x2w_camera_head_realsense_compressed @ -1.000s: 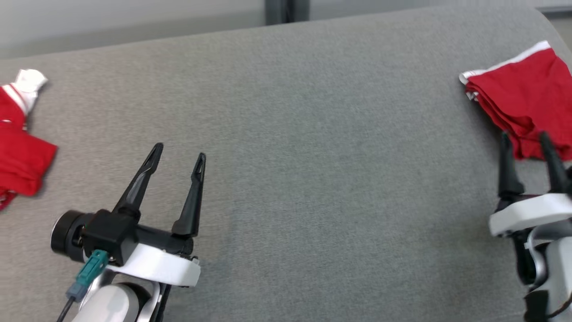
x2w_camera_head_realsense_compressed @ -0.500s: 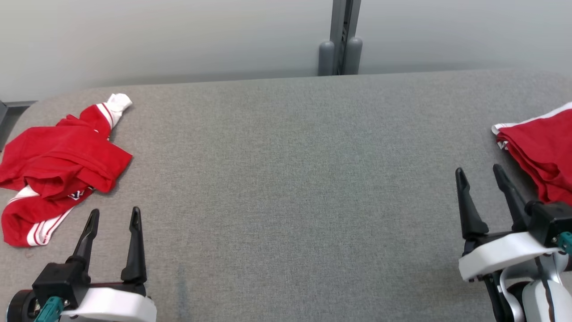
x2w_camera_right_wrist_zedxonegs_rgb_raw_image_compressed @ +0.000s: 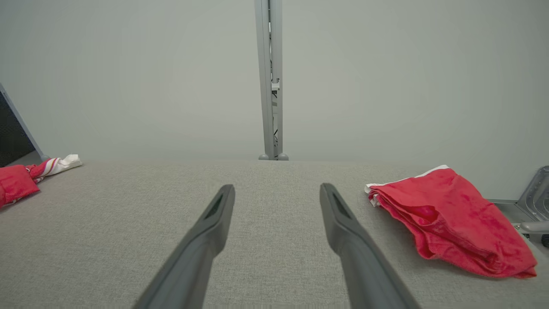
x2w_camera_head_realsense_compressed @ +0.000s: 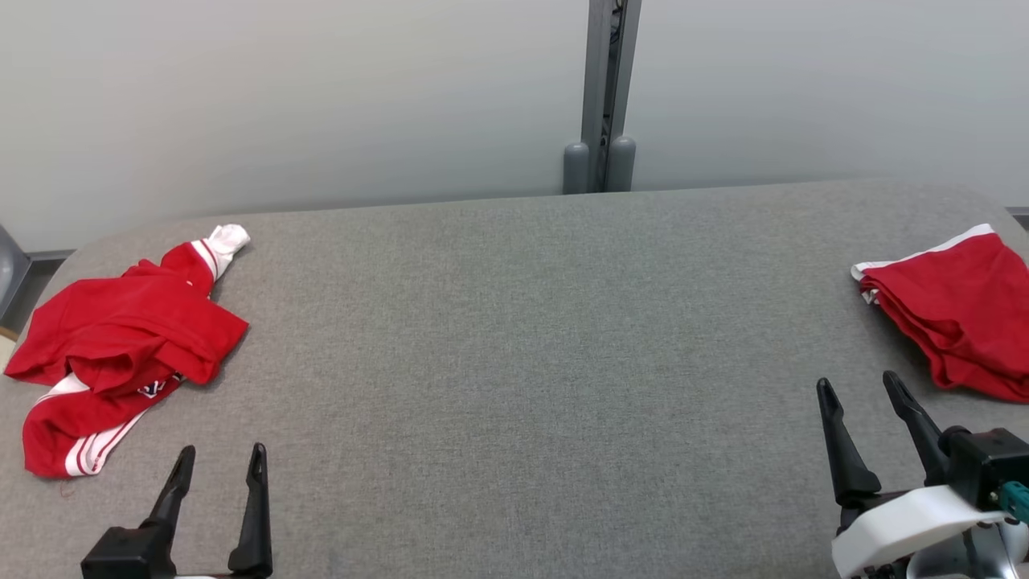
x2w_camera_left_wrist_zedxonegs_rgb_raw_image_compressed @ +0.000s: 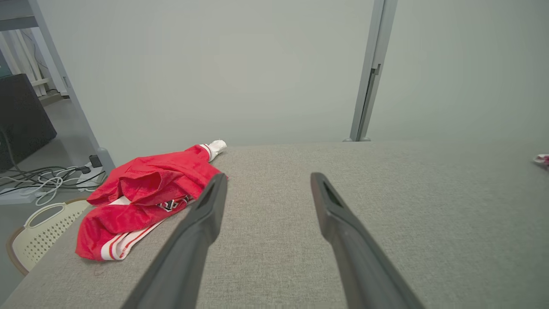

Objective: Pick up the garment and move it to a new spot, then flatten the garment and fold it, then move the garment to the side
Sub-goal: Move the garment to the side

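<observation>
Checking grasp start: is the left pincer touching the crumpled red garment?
Apart. The head view shows a strip of bare grey table between the crumpled red garment and the tips of the open left pincer.

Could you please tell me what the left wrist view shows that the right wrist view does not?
Left wrist view adds: the open left gripper, floor cables, a pale perforated basket and most of the crumpled garment. Right wrist view adds: the open right gripper, the whole folded garment and a metal part beyond it. Both share: the grey table, the wall post and an edge of the other garment.
</observation>
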Motion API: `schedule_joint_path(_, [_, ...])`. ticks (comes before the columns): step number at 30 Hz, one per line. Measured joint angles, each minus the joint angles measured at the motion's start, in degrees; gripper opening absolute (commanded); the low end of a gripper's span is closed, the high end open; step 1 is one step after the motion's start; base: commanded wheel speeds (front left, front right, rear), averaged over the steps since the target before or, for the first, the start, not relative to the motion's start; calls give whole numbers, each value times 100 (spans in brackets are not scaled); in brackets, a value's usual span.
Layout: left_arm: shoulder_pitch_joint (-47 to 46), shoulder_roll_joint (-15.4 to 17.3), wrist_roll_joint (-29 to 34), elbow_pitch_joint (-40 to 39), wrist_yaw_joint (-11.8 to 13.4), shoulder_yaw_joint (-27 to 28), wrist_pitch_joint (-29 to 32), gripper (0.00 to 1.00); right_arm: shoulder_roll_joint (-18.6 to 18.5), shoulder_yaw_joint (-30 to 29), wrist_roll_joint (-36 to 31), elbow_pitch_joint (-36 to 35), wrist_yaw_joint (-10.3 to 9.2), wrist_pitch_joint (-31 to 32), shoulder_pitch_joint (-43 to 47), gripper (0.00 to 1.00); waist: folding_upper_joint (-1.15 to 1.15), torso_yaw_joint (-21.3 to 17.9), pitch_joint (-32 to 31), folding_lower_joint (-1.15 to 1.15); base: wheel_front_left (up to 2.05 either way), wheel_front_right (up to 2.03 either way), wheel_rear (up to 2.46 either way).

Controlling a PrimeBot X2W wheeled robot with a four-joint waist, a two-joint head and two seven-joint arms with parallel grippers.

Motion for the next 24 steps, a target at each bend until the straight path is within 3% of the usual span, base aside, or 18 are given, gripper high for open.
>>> schedule_joint_path(24, [155, 110, -15, -21, 53, -92, 172, 100, 11, -119, 44, -221, 0, 118, 309, 100, 0, -83, -215, 0, 0, 0, 0])
